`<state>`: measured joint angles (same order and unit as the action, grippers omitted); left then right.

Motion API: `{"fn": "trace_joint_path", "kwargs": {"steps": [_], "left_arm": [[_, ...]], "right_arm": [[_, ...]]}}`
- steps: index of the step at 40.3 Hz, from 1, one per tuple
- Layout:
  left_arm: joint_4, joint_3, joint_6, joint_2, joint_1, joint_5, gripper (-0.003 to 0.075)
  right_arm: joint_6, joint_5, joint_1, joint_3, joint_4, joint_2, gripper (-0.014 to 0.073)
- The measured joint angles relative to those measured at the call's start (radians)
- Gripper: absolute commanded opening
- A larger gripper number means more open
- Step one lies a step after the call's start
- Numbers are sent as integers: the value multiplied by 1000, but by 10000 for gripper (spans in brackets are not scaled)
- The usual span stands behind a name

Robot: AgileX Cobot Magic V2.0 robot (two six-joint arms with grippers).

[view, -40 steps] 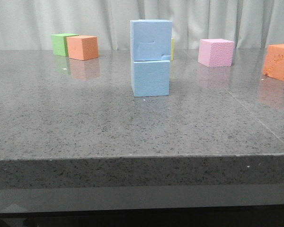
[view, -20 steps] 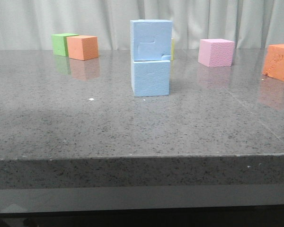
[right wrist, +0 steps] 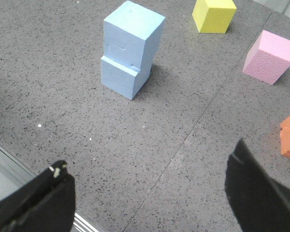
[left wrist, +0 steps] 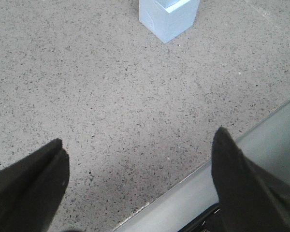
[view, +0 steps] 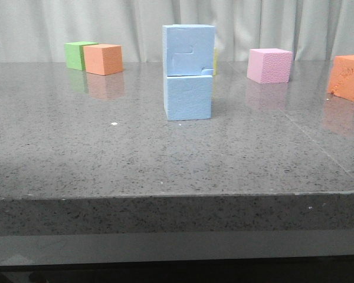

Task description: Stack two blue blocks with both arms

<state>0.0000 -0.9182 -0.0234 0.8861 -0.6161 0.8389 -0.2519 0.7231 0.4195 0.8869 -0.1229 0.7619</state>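
Right wrist view shows yellow cube [right wrist: 213, 14], front view mostly hides it [view: 215, 61] behind blue blocks [view: 188, 71]

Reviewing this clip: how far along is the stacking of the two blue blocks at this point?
Done: the upper light blue foam cube sits on the lower light blue foam cube on the grey speckled stone table, slightly offset, but upright. In hand: nothing; the left hand and right hand are both open and empty, clear of the stack near the table's front edge. Left: seemingly nothing beyond parking the arms.
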Motion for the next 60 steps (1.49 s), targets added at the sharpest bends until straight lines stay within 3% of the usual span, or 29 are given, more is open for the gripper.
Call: {"fn": "trace_joint_path", "kwargs": {"steps": [15,20,24,27,36,39,60], "left_arm": [[0,3,0,0,0,-54,581],[0,3,0,0,0,-78,498],[0,3,0,0,0,-85,358],[0,3,0,0,0,-90,253],[0,8,0,0,0,-103,-19],[0,14,0,0,0,-108,-20],[0,18,0,0,0,-111,-20]], "right_arm": [[0,0,0,0,0,0,634],[0,0,0,0,0,0,633],[0,0,0,0,0,0,617],[0,0,0,0,0,0,528],[0,0,0,0,0,0,34],[0,0,0,0,0,0,-75],[0,0,0,0,0,0,-69]]}}
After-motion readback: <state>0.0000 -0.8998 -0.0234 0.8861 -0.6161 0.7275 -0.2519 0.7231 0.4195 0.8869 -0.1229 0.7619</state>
